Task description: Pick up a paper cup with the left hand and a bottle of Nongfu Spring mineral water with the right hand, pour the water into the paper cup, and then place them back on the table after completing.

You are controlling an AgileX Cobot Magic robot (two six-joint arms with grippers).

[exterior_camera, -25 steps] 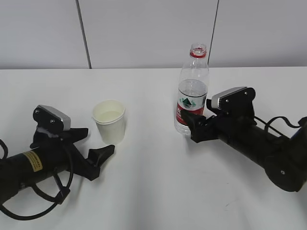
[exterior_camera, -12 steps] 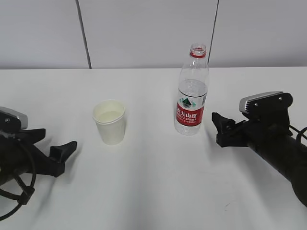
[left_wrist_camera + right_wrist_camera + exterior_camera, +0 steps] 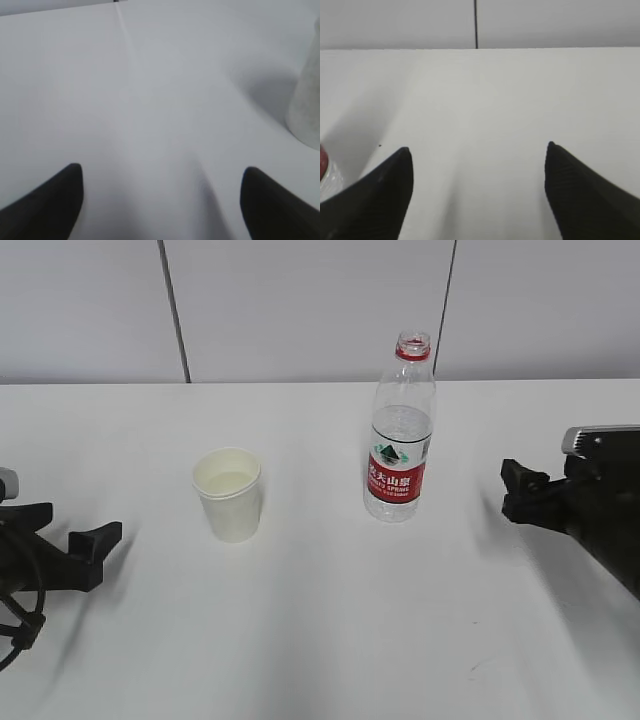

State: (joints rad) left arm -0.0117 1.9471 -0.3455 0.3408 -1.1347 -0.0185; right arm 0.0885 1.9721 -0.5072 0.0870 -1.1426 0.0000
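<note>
The white paper cup (image 3: 229, 495) stands upright on the white table (image 3: 330, 630), left of centre. The Nongfu Spring bottle (image 3: 401, 435), with a red label and no cap, stands upright right of centre with clear water (image 3: 402, 430) in it. My left gripper (image 3: 75, 527) is open and empty at the far left edge, well away from the cup. My right gripper (image 3: 512, 490) is open and empty at the far right, apart from the bottle. In the left wrist view the gripper (image 3: 161, 170) is open over bare table, with the cup (image 3: 307, 112) at the right edge. The right wrist view shows its gripper (image 3: 478, 146) open and a sliver of the bottle (image 3: 327, 172) at the left.
A grey panelled wall (image 3: 300, 310) runs behind the table's far edge. Loose black cable (image 3: 15, 625) hangs by the left arm.
Both arms have drawn back outward, the left to the left edge and the right to the right edge. The right gripper left the bottle's side. Cup and bottle have not moved.
</note>
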